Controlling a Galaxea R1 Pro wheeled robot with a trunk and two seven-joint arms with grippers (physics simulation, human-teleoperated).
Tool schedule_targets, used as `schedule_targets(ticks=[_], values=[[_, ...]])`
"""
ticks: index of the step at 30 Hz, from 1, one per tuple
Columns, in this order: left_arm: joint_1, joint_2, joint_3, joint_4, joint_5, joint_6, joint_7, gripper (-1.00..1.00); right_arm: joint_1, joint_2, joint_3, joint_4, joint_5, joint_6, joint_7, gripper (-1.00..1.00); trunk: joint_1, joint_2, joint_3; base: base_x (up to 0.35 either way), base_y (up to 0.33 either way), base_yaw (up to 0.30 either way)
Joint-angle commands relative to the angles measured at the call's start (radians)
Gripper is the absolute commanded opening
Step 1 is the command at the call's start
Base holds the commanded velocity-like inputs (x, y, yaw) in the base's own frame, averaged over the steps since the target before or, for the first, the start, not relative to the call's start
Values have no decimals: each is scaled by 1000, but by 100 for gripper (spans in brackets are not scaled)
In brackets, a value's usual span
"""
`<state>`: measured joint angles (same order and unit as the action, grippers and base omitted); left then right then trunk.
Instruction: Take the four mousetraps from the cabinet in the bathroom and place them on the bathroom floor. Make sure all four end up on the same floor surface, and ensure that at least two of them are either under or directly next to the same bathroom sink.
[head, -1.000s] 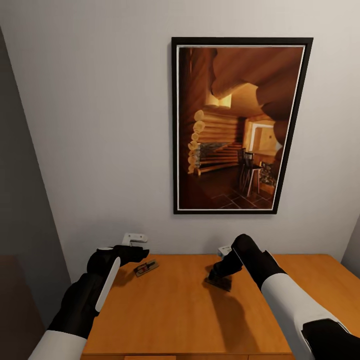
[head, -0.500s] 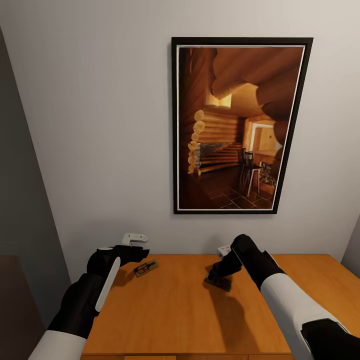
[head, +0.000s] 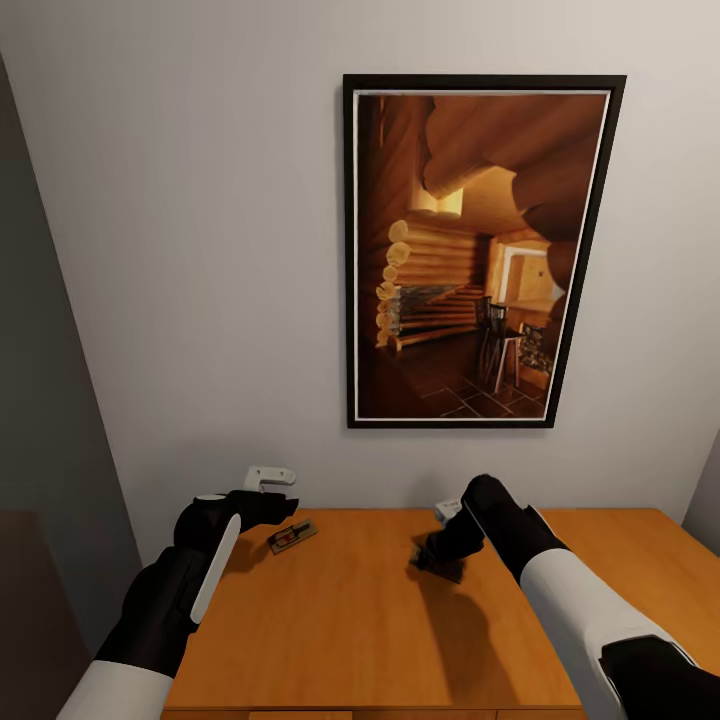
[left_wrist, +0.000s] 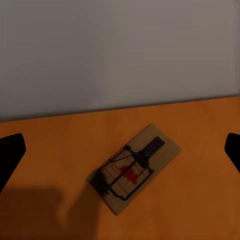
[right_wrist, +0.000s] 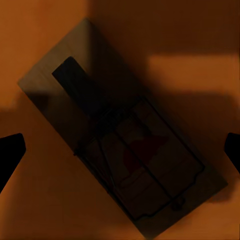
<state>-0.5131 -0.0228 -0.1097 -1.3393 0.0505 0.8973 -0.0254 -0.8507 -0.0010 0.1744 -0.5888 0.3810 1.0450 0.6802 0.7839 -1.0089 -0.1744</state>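
Right hand (head: 432, 556), fingers spread, hangs directly over one mousetrap (right_wrist: 125, 135), long axis 10-to-4 across our wrist view, counter (head: 370, 620) below.

Under my left hand (head: 283, 497) the cabinet (head: 370, 620) top, my bench here, looks like smooth orange-brown wood with a soft satin sheen. The mousetrap (left_wrist: 134, 169) just ahead of that hand is a pale matt wooden slab carrying thin dark metal wire and a red patch. The mousetrap (right_wrist: 125, 132) below my right hand (head: 428, 556) looks the same, shadowed. My arms' shells look like black and white plastic.
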Motion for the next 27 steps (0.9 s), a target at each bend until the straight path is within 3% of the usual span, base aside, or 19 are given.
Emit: schedule_targets(ticks=[1,24,25,27], values=[[-1,0,1,-1,5,5,1,100,-1,0,1,0,10,2,9,100,0,-1,-2,0,0,0],[-1,0,-1,-1,5,5,1,100,-1,-3,1,10,8,2,7,100,0,-1,-2,0,0,0],[-1,0,-1,-1,5,5,1,100,-1,-3,1,11,8,2,7,-100,0,-1,-2,0,0,0],[-1,0,-1,-1,5,5,1,100,-1,-5,-1,18,6,2,6,-100,0,-1,-2,0,0,0]])
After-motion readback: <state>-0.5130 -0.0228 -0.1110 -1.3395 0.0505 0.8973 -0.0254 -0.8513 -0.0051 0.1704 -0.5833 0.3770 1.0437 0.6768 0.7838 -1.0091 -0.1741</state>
